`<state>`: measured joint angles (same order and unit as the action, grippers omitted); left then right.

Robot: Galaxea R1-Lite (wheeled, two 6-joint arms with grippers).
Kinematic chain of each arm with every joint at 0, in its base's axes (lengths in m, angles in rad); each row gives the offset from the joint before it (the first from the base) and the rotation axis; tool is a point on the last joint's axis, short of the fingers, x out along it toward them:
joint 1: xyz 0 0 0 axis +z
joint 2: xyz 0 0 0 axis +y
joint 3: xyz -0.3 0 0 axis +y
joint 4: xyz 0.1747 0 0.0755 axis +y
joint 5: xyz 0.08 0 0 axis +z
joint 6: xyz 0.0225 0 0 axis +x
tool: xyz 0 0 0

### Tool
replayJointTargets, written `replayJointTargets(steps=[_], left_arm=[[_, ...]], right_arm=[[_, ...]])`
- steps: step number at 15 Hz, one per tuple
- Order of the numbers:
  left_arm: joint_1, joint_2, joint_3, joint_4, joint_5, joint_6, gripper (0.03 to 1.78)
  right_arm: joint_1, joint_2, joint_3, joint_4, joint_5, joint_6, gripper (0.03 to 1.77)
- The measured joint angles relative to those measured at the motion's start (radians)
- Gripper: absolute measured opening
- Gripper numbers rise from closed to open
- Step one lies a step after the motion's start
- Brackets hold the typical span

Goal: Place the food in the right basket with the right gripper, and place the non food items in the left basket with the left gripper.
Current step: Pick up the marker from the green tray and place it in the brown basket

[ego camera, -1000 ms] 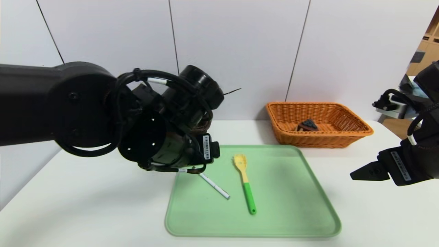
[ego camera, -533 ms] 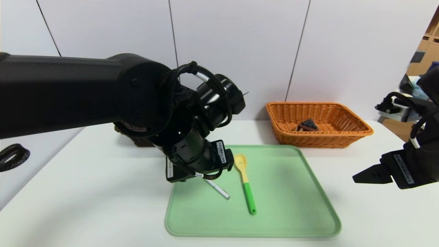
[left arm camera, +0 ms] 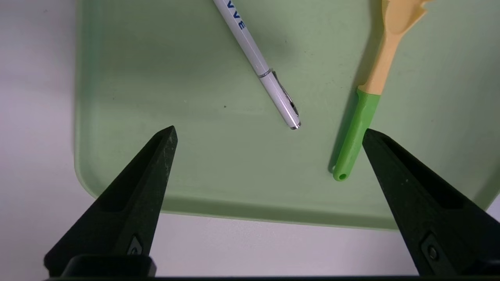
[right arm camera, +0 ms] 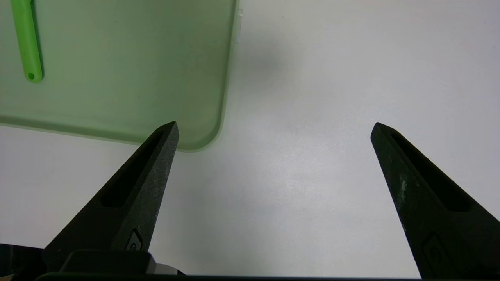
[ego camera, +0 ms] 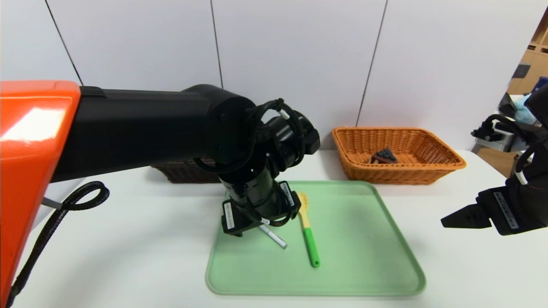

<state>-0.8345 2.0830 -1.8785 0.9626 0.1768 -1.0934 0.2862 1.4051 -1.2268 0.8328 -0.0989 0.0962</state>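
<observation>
My left gripper (left arm camera: 267, 132) hovers jaws wide over the pen (left arm camera: 259, 66), centre frame on the tray (ego camera: 364, 256). Closing off-centre could roll that thin pen aside, or nudge the spatula (left arm camera: 365, 97) beside it.

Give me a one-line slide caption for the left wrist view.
Open left gripper poised above the green tray, white pen and green-handled spatula lying side by side below.

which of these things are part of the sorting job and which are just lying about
Part of the job:
- pen
- spatula
- cake slice
- orange-tan basket
- dark brown basket
- left end effector, open above the tray
- right end effector, open, idle over the table

Just there:
- green tray
- white table
</observation>
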Motion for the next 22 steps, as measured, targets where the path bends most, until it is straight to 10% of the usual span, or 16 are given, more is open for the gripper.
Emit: replayJointTargets(steps=[22], left_arm=[[0.097, 0.172, -0.092, 0.067, -0.032, 0.011, 1.69]], right_arm=[[0.003, 0.041, 0.004, -0.074, 0.000, -0.001, 1.70]])
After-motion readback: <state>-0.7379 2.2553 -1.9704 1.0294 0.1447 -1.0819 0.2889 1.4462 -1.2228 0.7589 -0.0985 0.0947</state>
